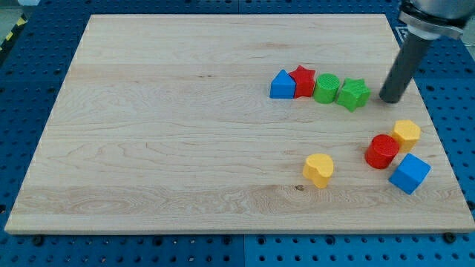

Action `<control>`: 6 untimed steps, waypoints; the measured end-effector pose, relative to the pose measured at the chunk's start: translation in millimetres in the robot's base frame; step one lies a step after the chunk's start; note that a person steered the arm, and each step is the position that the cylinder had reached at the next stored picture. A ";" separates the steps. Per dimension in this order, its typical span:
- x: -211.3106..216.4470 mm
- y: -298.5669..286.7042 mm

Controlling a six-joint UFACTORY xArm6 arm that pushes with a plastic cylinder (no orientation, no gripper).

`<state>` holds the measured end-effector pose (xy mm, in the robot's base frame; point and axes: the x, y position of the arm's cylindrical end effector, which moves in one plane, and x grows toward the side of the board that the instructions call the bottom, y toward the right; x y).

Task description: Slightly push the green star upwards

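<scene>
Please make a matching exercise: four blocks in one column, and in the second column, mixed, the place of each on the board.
Blocks:
1. green star
2. blue cube
3. yellow heart
4. blue triangle

Places:
A. the row's left end in the view
B. alone, below the row
C. nearest the view's bottom right corner
D. the row's right end, just left of my tip

Pairs: 1-D, 2-C, 3-B, 4-A

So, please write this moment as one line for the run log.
tip: right of green star, apart | star: right end of a four-block row, beside green round block | push: not begun
</scene>
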<state>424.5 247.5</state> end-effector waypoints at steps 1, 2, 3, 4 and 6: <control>42.3 -0.6; 58.9 -32.8; 39.7 -53.0; 9.9 -53.0; 2.6 -52.8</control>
